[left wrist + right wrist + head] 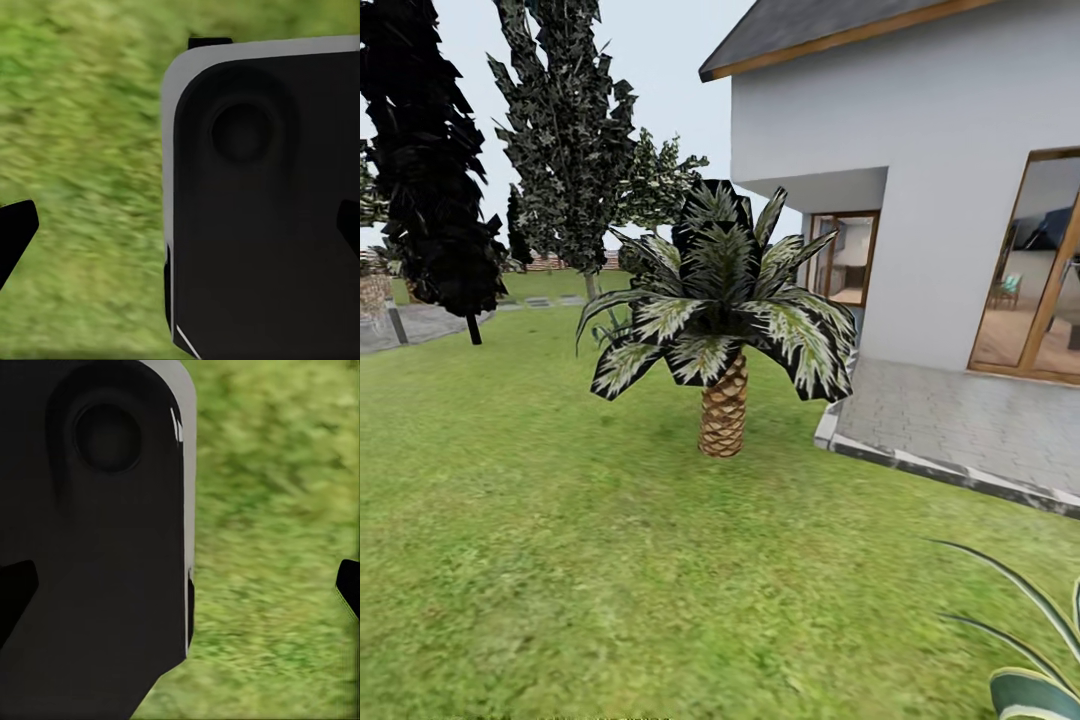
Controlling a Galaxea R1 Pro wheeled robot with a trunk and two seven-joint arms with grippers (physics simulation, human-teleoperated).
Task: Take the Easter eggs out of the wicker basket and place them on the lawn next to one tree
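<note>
The lawn (560, 560) spreads wide and green across the garden in the head view. The Easter eggs and the wicker basket are out of view. A short palm (722, 330) with a scaly brown trunk stands on the grass straight ahead. In the left wrist view my left gripper (182, 229) is open, with dark fingertips (16, 232) at the frame's edges and nothing between them. My right gripper (182, 589) is likewise open over grass, its fingertips (15, 589) far apart. A black part of my own body with a grey rim (262, 210) lies beyond each gripper.
A white house (920, 180) with wood-framed glass doors and a grey paved patio (960, 420) stands at the right. Dark narrow trees (430, 170) rise at the back left, with a leafier tree (660, 180) behind the palm. Spiky plant leaves (1030, 660) poke in at the lower right.
</note>
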